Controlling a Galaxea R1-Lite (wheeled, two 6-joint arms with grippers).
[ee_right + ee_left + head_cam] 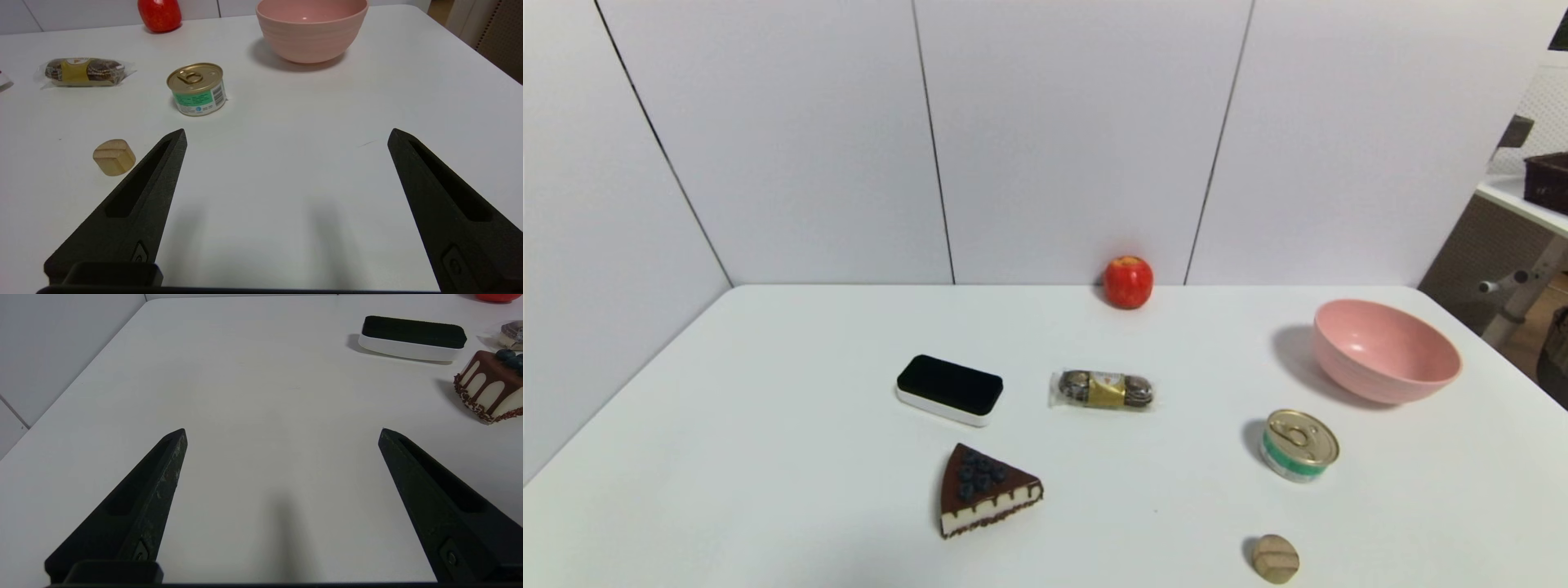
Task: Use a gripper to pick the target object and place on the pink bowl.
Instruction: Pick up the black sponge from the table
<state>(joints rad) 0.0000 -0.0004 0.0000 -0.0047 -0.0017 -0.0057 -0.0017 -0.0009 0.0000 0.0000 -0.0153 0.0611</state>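
Observation:
The target object (949,389), a flat block with a black felt top on a white base, lies left of the table's centre; the left wrist view shows this block (412,337) far ahead of my left gripper (282,433), which is open over bare table. The pink bowl (1385,349) stands empty at the right rear. My right gripper (287,134) is open above bare table, with the pink bowl (311,29) well ahead of it. Neither gripper shows in the head view.
A chocolate cake slice (983,488) lies in front of the block. Wrapped gold-banded chocolates (1103,389) sit at the centre, a red apple (1129,282) by the back wall, a green-labelled tin (1299,445) and a small wooden piece (1275,559) at the right front.

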